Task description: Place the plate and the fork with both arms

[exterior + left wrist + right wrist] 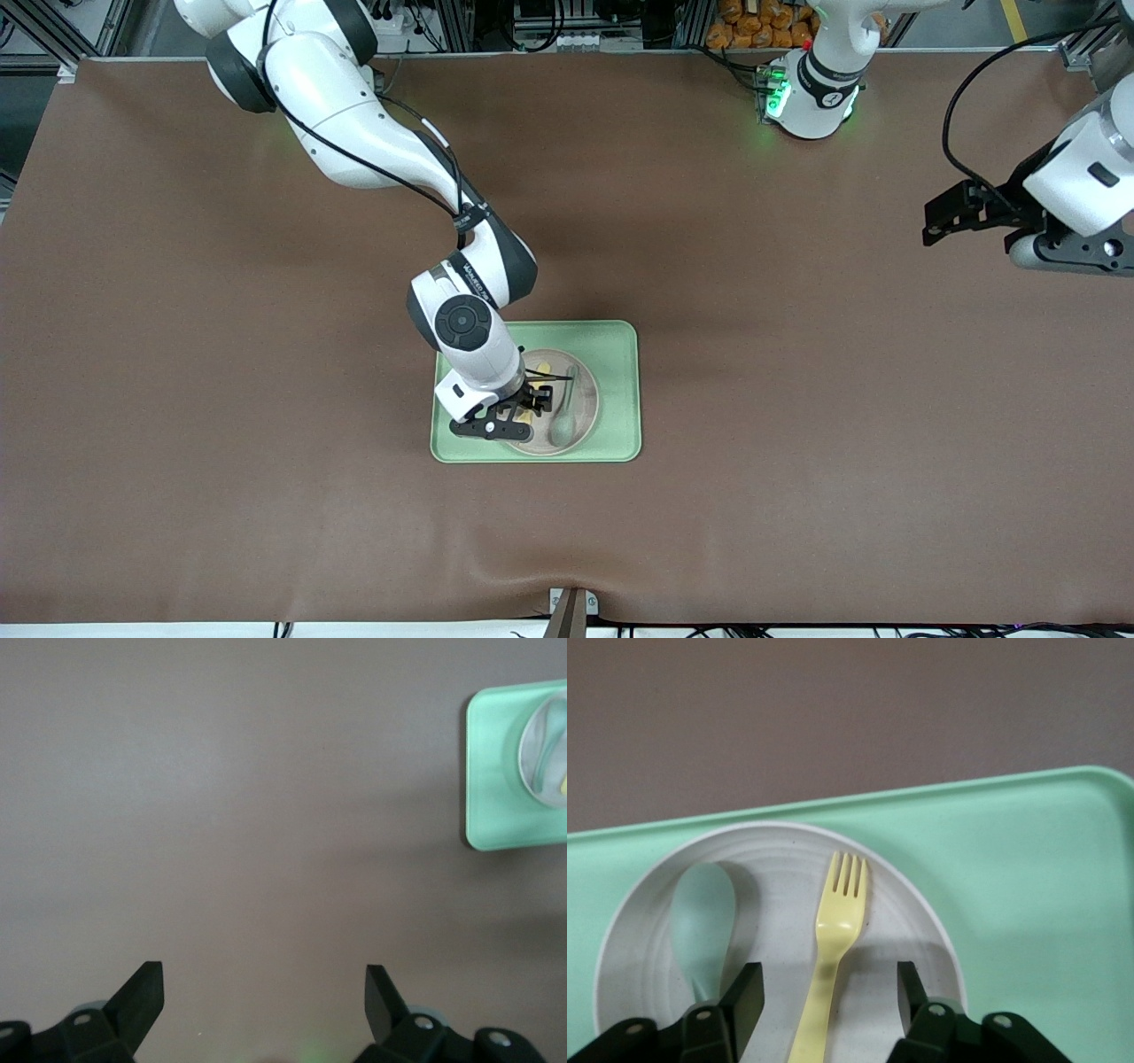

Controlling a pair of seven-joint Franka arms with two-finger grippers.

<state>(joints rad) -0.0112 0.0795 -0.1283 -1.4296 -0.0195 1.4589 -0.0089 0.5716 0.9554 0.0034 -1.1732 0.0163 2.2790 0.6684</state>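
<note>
The plate (585, 399) lies on the light-green tray (620, 390). The pale-yellow fork (542, 365) lies in the plate beside a grey-green spoon (563, 425). My right gripper (523, 403) is low over the plate. In the right wrist view it (827, 992) is open, with a finger on each side of the handle of the fork (840, 912) and not touching it; the plate (780, 877) and the spoon (702, 912) show there too. My left gripper (928, 223) is moving, open and empty over bare table at the left arm's end (263, 992).
The tray (1028, 868) has bare green floor beside the plate. The left wrist view shows the tray's corner (496, 788) with the plate (540, 744) far from the left gripper. Brown table cover surrounds the tray.
</note>
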